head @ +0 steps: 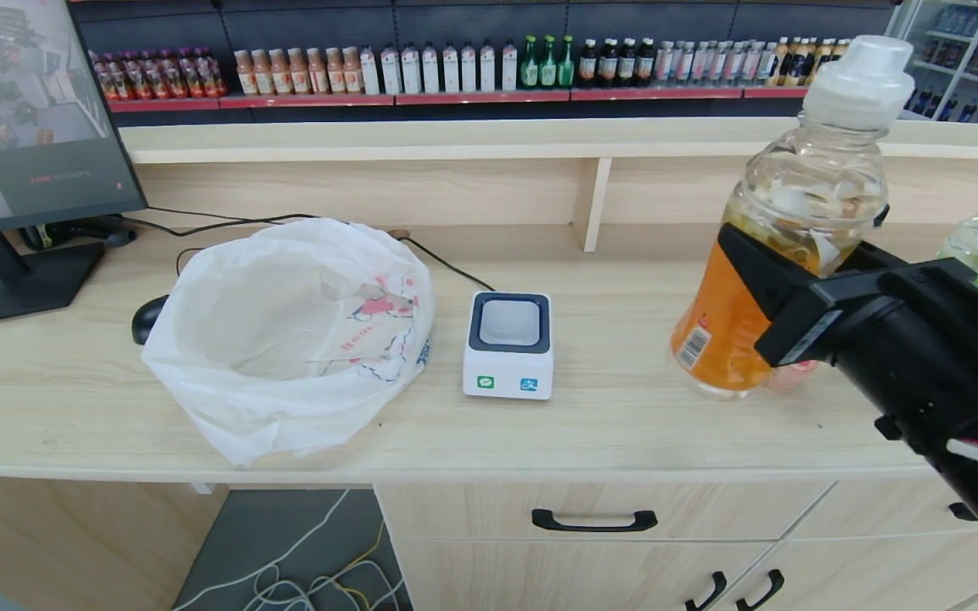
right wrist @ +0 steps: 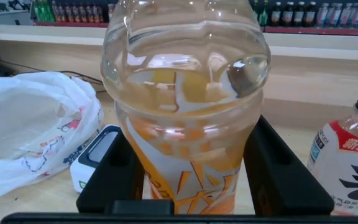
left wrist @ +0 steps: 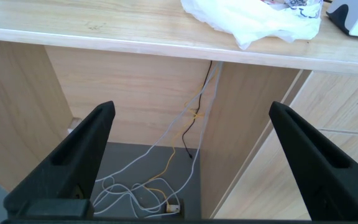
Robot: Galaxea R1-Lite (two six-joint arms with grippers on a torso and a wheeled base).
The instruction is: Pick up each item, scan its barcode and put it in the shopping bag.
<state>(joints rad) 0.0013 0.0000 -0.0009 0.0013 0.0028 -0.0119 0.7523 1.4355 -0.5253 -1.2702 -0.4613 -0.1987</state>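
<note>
My right gripper [head: 803, 263] is shut on an orange drink bottle [head: 782, 229] with a white cap, held tilted at the right of the wooden counter [head: 608, 433]. The bottle's barcode [head: 693, 346] faces the left side. In the right wrist view the bottle [right wrist: 185, 93] sits between the black fingers [right wrist: 114, 177] of that gripper [right wrist: 194, 180]. A white barcode scanner [head: 509, 344] stands mid-counter, left of the bottle. The white shopping bag [head: 294, 335] lies open further left. My left gripper [left wrist: 191, 118] is open in front of the counter's front edge, holding nothing.
A second bottle [right wrist: 347, 162] with a white label stands behind the held one. A monitor [head: 26, 127] and a dark mouse [head: 148, 318] sit at the left behind the bag. Cables [left wrist: 160, 180] lie on the floor under the counter. Drawers [head: 595, 518] line its front.
</note>
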